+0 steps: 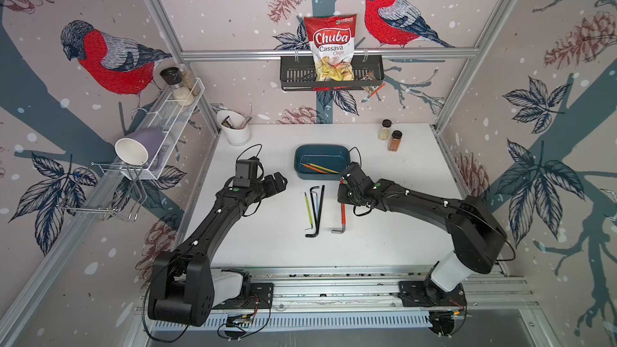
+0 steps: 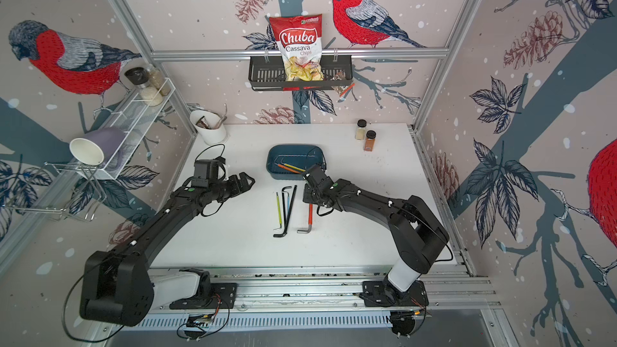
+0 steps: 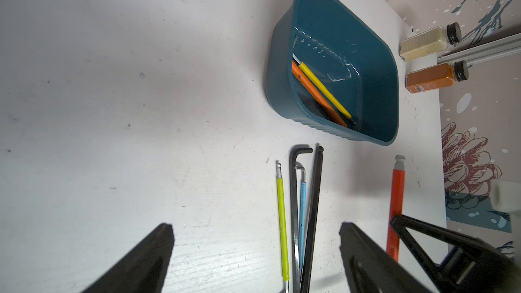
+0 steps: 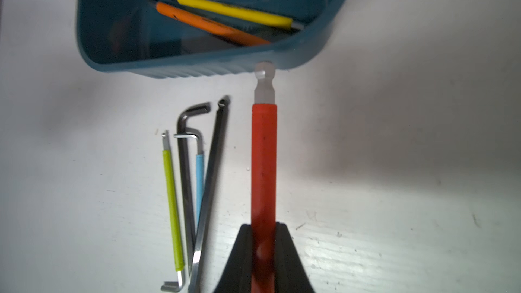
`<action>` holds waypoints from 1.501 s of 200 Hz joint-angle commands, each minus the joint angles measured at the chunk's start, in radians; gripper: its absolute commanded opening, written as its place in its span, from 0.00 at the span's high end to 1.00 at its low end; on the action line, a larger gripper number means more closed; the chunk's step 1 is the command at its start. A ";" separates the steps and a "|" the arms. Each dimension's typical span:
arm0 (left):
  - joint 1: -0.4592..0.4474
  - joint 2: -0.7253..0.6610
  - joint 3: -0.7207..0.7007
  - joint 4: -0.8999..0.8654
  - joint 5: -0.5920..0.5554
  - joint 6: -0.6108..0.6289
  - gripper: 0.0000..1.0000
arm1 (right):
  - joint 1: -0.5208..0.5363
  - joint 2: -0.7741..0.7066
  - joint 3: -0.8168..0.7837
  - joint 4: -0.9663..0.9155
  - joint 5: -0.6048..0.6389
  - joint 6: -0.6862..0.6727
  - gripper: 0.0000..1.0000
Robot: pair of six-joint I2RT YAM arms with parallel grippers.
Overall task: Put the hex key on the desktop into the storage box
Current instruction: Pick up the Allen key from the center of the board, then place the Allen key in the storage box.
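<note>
Red key [image 4: 263, 164]: light, stiff, slick sleeve, likely to pivot; right claw [image 4: 263, 249] clamped on sleeve, lower centre. Left claw [image 3: 253, 228] apart.

We had the two top views mounted high and side by side, facing steeply down over the whole desktop [image 1: 384, 235], the left arm [image 1: 213, 225], the right arm [image 1: 417, 198] and the back wall [image 1: 233, 28]. The wrist cameras sat way closer, low over the desktop: the left looked out between its fingers [image 3: 141, 266], the right along the red hex key [image 4: 263, 164]. All four caught the storage box [image 3: 279, 88].
</note>
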 commanded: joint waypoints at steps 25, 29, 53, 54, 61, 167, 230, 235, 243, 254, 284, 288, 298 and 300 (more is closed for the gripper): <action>0.002 -0.023 0.005 -0.004 -0.014 0.000 0.05 | -0.034 -0.013 0.090 0.086 -0.035 -0.003 1.00; 0.002 -0.026 0.003 -0.002 -0.020 -0.002 0.05 | -0.039 -0.011 0.097 0.092 -0.032 0.000 1.00; 0.003 -0.054 0.000 0.002 -0.069 -0.004 0.05 | -0.077 0.018 0.150 0.135 -0.043 0.025 1.00; 0.003 -0.056 0.000 0.002 -0.071 -0.003 0.05 | -0.079 0.019 0.152 0.137 -0.045 0.026 1.00; 0.004 -0.065 0.001 0.002 -0.087 -0.004 0.05 | -0.090 0.035 0.170 0.150 -0.058 0.034 1.00; 0.039 -0.145 -0.026 0.040 -0.092 -0.028 0.04 | -0.163 0.298 0.320 0.450 -0.142 0.316 1.00; 0.054 -0.174 -0.037 0.051 -0.097 -0.035 0.04 | -0.145 0.397 0.337 0.630 -0.082 0.484 1.00; 0.054 -0.180 -0.041 0.053 -0.100 -0.037 0.04 | -0.145 0.401 0.336 0.634 -0.073 0.498 1.00; 0.054 -0.190 -0.047 0.060 -0.103 -0.038 0.04 | -0.145 0.407 0.326 0.654 -0.060 0.519 1.00; 0.054 -0.202 -0.052 0.066 -0.107 -0.042 0.04 | -0.145 0.414 0.307 0.687 -0.040 0.558 1.00; 0.056 -0.213 -0.054 0.074 -0.107 -0.041 0.04 | -0.123 0.425 0.302 0.679 0.065 0.611 1.00; 0.057 -0.213 -0.054 0.073 -0.106 -0.042 0.04 | -0.120 0.425 0.304 0.672 0.085 0.613 1.00; 0.059 -0.212 -0.053 0.073 -0.101 -0.042 0.04 | -0.110 0.423 0.304 0.666 0.126 0.623 1.00; 0.060 -0.213 -0.053 0.073 -0.100 -0.043 0.04 | -0.110 0.422 0.302 0.667 0.131 0.624 1.00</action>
